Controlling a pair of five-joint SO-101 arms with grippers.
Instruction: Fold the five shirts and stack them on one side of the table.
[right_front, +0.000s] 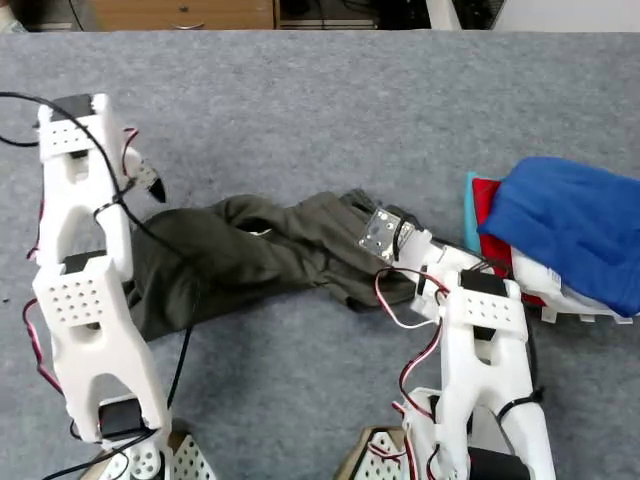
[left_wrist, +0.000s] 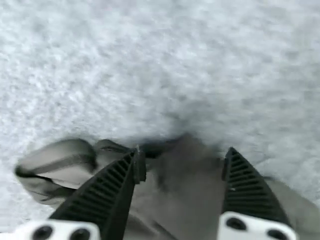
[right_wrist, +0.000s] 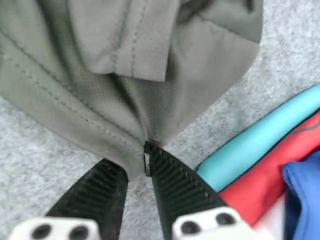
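The olive shirt lies rumpled across the middle of the grey table, strung out from about 9 o'clock towards 3. There its end comes just beside the stack of folded ones: a blue shirt on top, a red shirt and a teal shirt edging out beneath. The right gripper has its jaws pinched on the hem at that 3 o'clock end, with a fold of cloth caught between them. The left gripper sits at the 9 o'clock end, jaws spread wide astride the fabric and clamping nothing. I'd judge the cloth light, limp and a little slick, so it will sag and bunch wherever it isn't held. The stitched hems and seams near the corners look the surest places to take it, one at each end, to draw it flat.
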